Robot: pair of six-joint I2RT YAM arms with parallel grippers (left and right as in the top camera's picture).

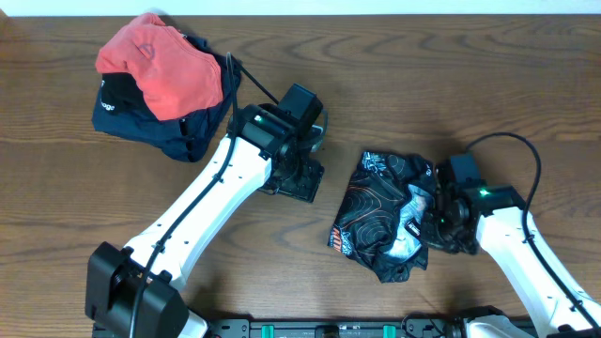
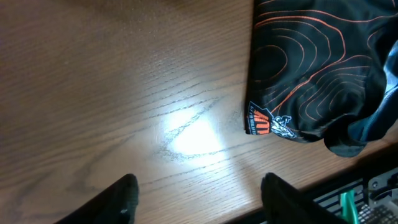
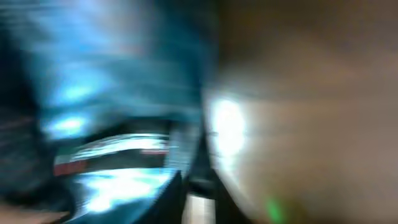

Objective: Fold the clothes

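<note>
Left gripper (image 2: 199, 205) is shown hovering over bare table (image 2: 124, 93) with its jaws spread wide and nothing between them; it is placed near the jersey (image 2: 311, 68) but apart from it. In the overhead view the right gripper (image 1: 439, 221) is seen sunk into the bunched right-hand edge of the jersey (image 1: 376, 221); whether cloth is pinched there or the jaws merely rest among the folds cannot be told, its wrist view being smeared by blur.

The jersey is found crumpled in a loose heap right of the table's centre, between the two grippers; it lies well apart from the coral-red garment (image 1: 160, 61) heaped on the navy garment (image 1: 141, 117) at the far left.

The fabric is judged thin, light and limp, probably a slick synthetic; no shape will be kept once it is lifted, and layers may slide over one another or be dragged along together. A hold is best taken at an exposed hem or corner, such as the straight edge beside the logo patch (image 2: 267, 121); a single layer should be pinched; spreading flat is probably required before any fold can be laid.
</note>
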